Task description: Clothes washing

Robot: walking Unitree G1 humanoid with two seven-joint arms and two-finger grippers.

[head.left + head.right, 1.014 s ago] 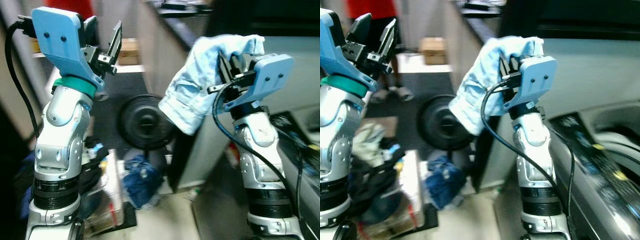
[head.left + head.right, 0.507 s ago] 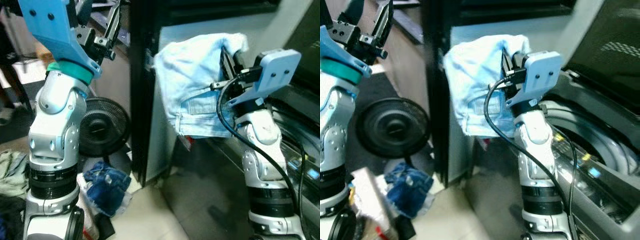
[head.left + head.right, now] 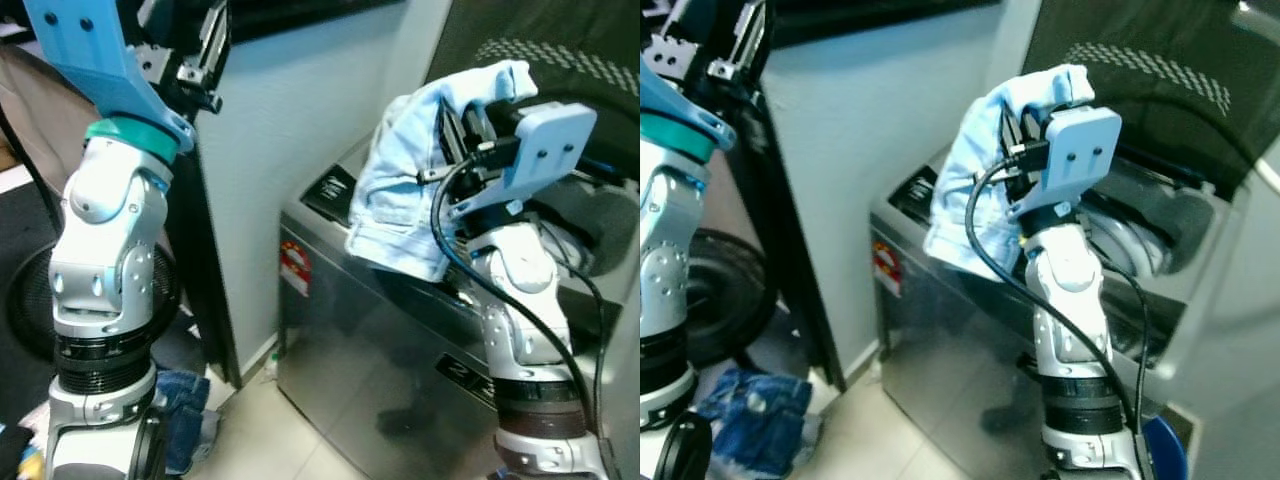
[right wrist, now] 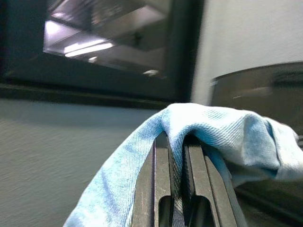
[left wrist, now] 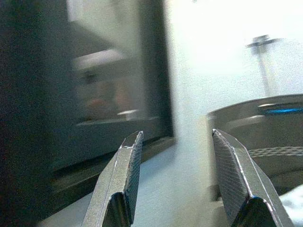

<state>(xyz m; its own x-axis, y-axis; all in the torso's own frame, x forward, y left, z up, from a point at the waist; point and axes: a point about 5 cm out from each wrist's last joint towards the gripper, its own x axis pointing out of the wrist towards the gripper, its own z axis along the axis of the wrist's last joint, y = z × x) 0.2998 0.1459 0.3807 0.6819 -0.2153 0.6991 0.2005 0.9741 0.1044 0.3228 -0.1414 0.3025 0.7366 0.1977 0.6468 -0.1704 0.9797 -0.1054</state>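
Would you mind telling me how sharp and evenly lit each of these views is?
Left and right eye views: fairly sharp, with the light blue garment and washing machine evenly lit. Left wrist view: background blurred and washed out by glare, left gripper dim. Right wrist view: cloth weave crisp at the right gripper, background soft with reflections.

One washing machine (image 3: 380, 330), one light-blue garment (image 3: 410, 180), one blue clothes heap (image 3: 755, 420), one fan (image 3: 715, 300).

Home laundry corner: silver top-loading washing machine (image 3: 370, 340) seen with lid raised, crumpled blue clothes (image 3: 755, 420) heaped on tiled floor (image 3: 890, 450).
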